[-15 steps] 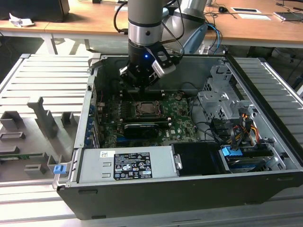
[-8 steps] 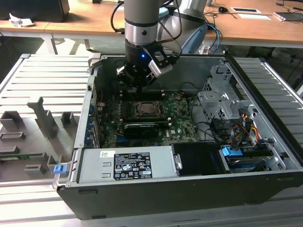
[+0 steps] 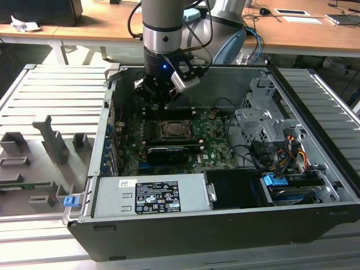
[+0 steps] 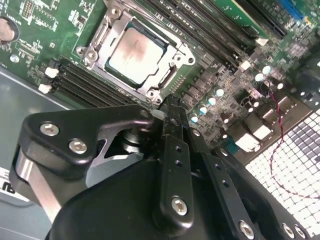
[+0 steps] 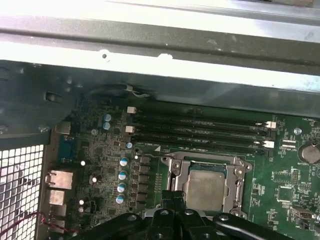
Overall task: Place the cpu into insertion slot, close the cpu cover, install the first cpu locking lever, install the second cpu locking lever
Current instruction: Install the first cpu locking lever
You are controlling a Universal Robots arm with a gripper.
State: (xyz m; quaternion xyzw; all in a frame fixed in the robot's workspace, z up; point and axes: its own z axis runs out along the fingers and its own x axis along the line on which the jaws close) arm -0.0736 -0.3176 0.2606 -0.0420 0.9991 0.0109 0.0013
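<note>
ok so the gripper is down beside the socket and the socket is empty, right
Not empty. The gripper is beside the insertion slot, but the cpu sits in it, silvery top up, as the second wrist view shows.

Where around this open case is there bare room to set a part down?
Bare: the ribbed platform at the exterior view's right of the case and, at the exterior view's left, beyond the grey fixtures. Crowded: the motherboard around the cpu, under the gripper, and the cabled drive cage.
</note>
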